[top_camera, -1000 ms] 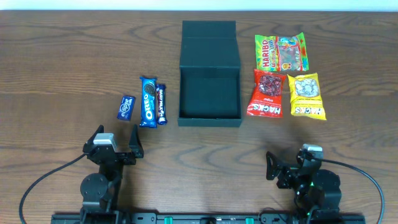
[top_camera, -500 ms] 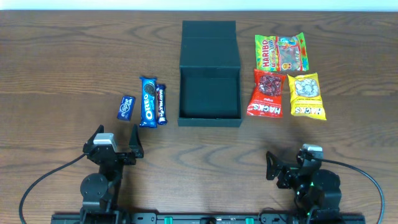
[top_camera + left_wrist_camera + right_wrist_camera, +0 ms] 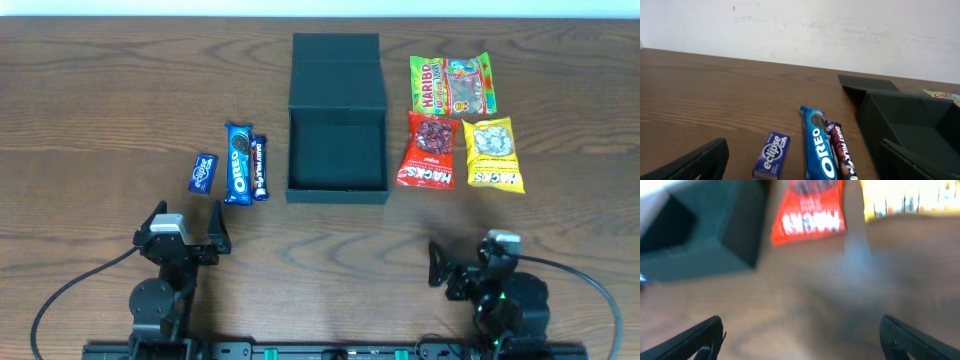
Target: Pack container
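You are resting the left gripper [image 3: 187, 228] and just starting to move the right gripper [image 3: 800, 341] low at the near edge, fingers standing wide and empty, while the container [image 3: 337, 150] is sitting open mid-table between the blue bars [image 3: 240, 165] and the sweet bags [image 3: 455, 125], seemingly so each arm is serving its own side.

wooden table [image 3: 100, 100]: dark brown | Oreo pack [image 3: 238, 163]: blue, flat | Dairy Milk bar [image 3: 260, 167]: touching Oreo pack's right edge | Eclipse mints pack [image 3: 203, 172]: just left of Oreo pack, apart | red Hacks bag [image 3: 430, 150]: well right of Oreo pack | yellow Hacks bag [image 3: 493, 154]: farther right still | Haribo bag [image 3: 452, 85]: well right, farther back
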Action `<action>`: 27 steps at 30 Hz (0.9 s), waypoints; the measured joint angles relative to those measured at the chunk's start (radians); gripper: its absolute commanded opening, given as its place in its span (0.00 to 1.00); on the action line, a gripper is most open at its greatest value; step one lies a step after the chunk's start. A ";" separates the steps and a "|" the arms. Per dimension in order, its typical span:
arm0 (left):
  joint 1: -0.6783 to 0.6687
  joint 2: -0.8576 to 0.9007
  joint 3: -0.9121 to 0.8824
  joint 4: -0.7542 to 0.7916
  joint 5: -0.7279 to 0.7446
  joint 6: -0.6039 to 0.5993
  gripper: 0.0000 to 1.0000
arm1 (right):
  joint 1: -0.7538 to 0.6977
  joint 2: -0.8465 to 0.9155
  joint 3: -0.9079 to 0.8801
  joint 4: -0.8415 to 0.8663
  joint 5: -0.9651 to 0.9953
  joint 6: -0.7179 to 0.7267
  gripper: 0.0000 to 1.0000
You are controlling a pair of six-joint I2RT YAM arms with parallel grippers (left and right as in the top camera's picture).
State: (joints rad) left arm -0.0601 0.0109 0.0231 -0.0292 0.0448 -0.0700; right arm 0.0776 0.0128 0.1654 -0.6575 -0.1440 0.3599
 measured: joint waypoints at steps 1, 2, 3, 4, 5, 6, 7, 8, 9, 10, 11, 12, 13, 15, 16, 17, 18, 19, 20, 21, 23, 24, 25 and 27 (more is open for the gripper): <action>0.000 0.000 0.000 0.000 0.000 0.000 0.95 | 0.000 0.000 -0.001 0.062 -0.015 0.062 0.99; 0.000 0.000 0.000 0.000 0.000 0.000 0.95 | 0.000 -0.001 0.000 0.119 -0.051 0.164 0.99; 0.000 0.000 0.000 0.000 0.000 0.000 0.95 | 0.000 -0.001 0.000 0.132 -0.074 0.226 0.99; 0.000 0.000 0.000 0.000 0.000 0.000 0.95 | 0.000 -0.001 0.000 0.134 -0.111 0.316 0.99; 0.000 0.000 0.000 0.000 0.000 0.000 0.95 | 0.000 -0.001 0.000 0.124 -0.152 0.403 0.99; 0.000 0.000 0.000 0.000 0.000 0.000 0.95 | 0.000 -0.001 0.000 0.114 -0.192 0.490 0.99; 0.000 0.000 0.000 0.000 0.000 0.000 0.95 | 0.000 -0.001 0.000 0.113 -0.205 0.529 0.99; 0.000 0.000 0.000 0.000 0.000 0.000 0.95 | 0.000 -0.001 0.000 0.116 -0.220 0.579 0.99; 0.000 0.000 0.000 0.000 0.000 0.000 0.95 | 0.000 -0.001 0.000 0.116 -0.229 0.617 0.99; 0.000 0.000 0.000 0.000 0.000 0.000 0.95 | 0.000 -0.001 0.000 0.119 -0.238 0.658 0.99; 0.000 0.000 0.000 0.000 0.000 0.000 0.95 | 0.000 -0.001 0.000 0.136 -0.249 0.692 0.99; 0.000 0.000 0.000 0.000 0.000 0.000 0.95 | 0.000 -0.001 0.000 0.148 -0.253 0.695 0.99; 0.000 0.000 0.000 0.000 0.000 0.000 0.95 | 0.000 -0.001 0.000 0.161 -0.256 0.692 0.99; 0.000 0.000 0.000 0.000 0.000 0.000 0.95 | 0.000 0.000 0.000 0.189 -0.263 0.679 0.99; 0.000 0.000 0.000 0.000 0.000 0.000 0.95 | 0.000 0.001 0.000 0.205 -0.264 0.671 0.99; 0.000 0.000 0.000 0.000 0.000 0.000 0.95 | 0.000 0.009 0.000 0.235 -0.265 0.650 0.99; 0.000 0.000 0.000 0.000 0.000 0.000 0.95 | 0.000 0.023 0.000 0.259 -0.264 0.632 0.99; 0.000 0.000 0.000 0.000 0.000 0.000 0.95 | 0.000 0.049 0.000 0.287 -0.258 0.612 0.99; 0.000 0.000 0.000 0.000 0.000 0.000 0.95 | 0.000 0.081 0.000 0.313 -0.248 0.595 0.99; 0.000 0.000 0.000 0.000 0.000 0.000 0.95 | 0.000 0.123 0.002 0.338 -0.237 0.577 0.99; 0.000 0.000 0.000 0.000 0.000 0.000 0.95 | -0.002 0.255 0.005 0.425 -0.215 0.536 0.99; 0.000 0.001 0.000 0.000 0.000 0.000 0.95 | -0.010 0.321 0.008 0.475 -0.212 0.515 0.99; 0.000 -0.002 0.000 -0.001 0.000 0.000 0.95 | -0.024 0.407 0.023 0.524 -0.206 0.491 0.99; 0.000 -0.001 0.001 0.000 0.000 0.000 0.95 | -0.065 0.591 0.076 0.592 -0.197 0.444 0.99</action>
State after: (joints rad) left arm -0.0601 0.0097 0.0238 -0.0296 0.0452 -0.0696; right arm 0.0124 0.6041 0.2413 -0.0658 -0.3412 0.8043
